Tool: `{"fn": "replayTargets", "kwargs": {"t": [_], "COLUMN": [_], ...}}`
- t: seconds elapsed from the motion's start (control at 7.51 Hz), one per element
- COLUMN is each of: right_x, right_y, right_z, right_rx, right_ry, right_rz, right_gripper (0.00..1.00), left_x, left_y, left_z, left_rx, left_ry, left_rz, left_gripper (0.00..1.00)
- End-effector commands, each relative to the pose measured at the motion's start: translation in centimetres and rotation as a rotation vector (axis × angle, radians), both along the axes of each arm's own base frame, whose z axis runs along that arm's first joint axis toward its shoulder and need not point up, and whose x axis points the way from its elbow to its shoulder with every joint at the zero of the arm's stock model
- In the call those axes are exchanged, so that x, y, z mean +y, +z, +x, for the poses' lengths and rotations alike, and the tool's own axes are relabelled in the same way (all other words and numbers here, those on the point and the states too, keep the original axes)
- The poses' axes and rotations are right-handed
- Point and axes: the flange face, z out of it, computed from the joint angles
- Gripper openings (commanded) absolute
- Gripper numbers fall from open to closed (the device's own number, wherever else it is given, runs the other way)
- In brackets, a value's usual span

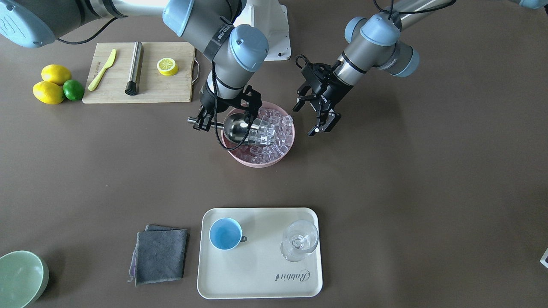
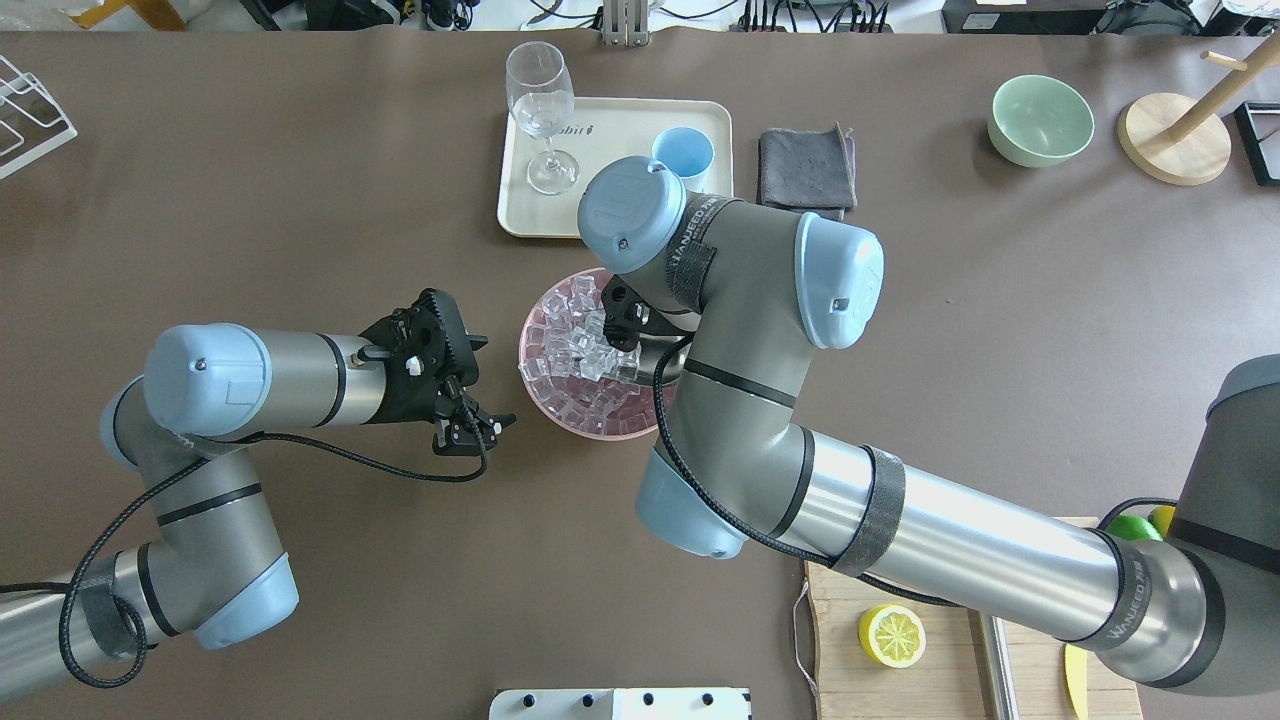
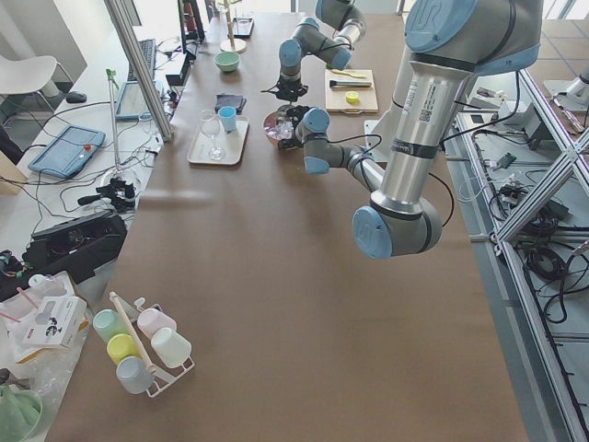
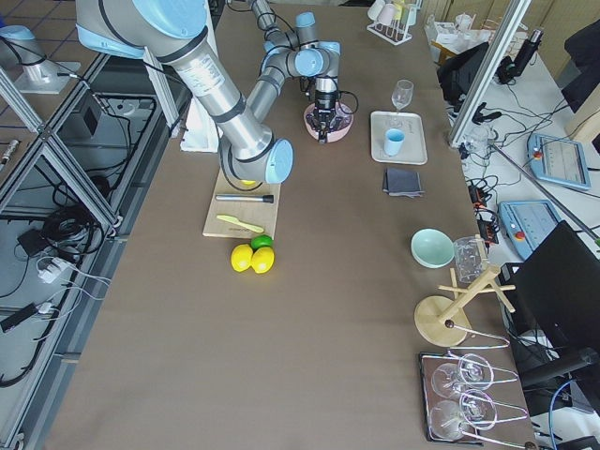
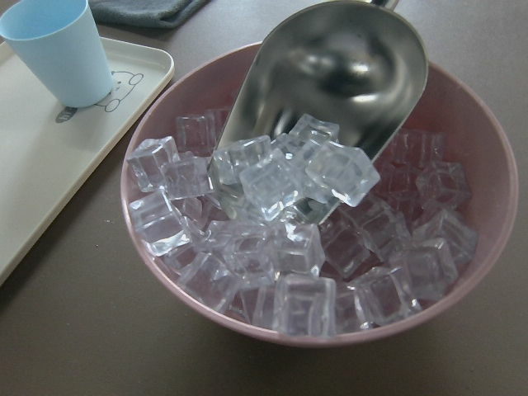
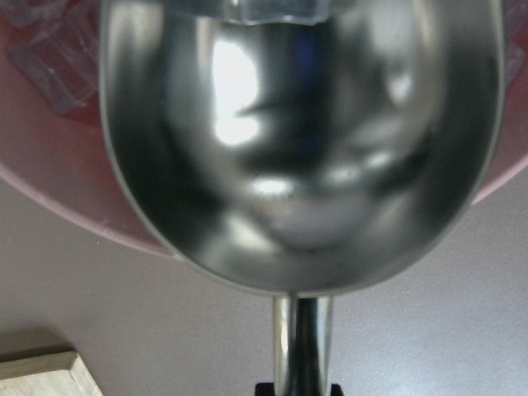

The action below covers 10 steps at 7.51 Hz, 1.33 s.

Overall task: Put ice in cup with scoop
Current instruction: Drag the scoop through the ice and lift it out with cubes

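The steel scoop lies tilted in the pink bowl, its open end pushed into the ice. A few cubes rest on its lip in the left wrist view. My right gripper is shut on the scoop's handle at the bowl's edge. The scoop's trough fills the right wrist view. My left gripper is open and empty, hovering beside the bowl on the other side; it also shows in the overhead view. The light-blue cup stands empty on the cream tray.
A clear stemmed glass stands on the tray beside the cup. A grey cloth and a pale green bowl lie near it. A cutting board holds a lemon half, a knife and a steel rod; lemons and a lime sit next to it.
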Motion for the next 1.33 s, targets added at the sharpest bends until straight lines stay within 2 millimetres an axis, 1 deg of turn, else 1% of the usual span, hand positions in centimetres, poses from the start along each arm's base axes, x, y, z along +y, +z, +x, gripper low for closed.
{"fn": "replayTargets", "kwargs": {"t": [0.0,0.67,0.8,1.06,1.2], "right_x": [-1.3,-4.0,-4.0,-4.4,-3.9], "right_y": [-0.3,-0.8,-1.3,-2.5,-3.2], "right_z": [1.0,3.7,4.1,5.8,6.7], "right_rx": [-0.043,-0.112,-0.127,-0.179,-0.205], "right_ry": [0.013,0.051,0.055,0.071,0.097], "right_rz": [-0.016,-0.083,-0.079,-0.098,-0.097], "right_gripper": [0.00,0.00,0.00,0.00,0.00], "left_x": [0.0,0.1,0.1,0.1,0.5], "left_y": [-0.1,-0.2,-0.2,-0.3,-0.6], "left_z": [-0.1,-0.1,-0.1,-0.1,-0.8], "left_rx": [0.003,0.006,0.005,0.007,0.017], "left_ry": [0.000,0.001,0.001,0.001,0.003], "left_rz": [0.002,0.003,0.003,0.004,0.009], "left_gripper": [0.98,0.98,0.98,0.98,0.98]}}
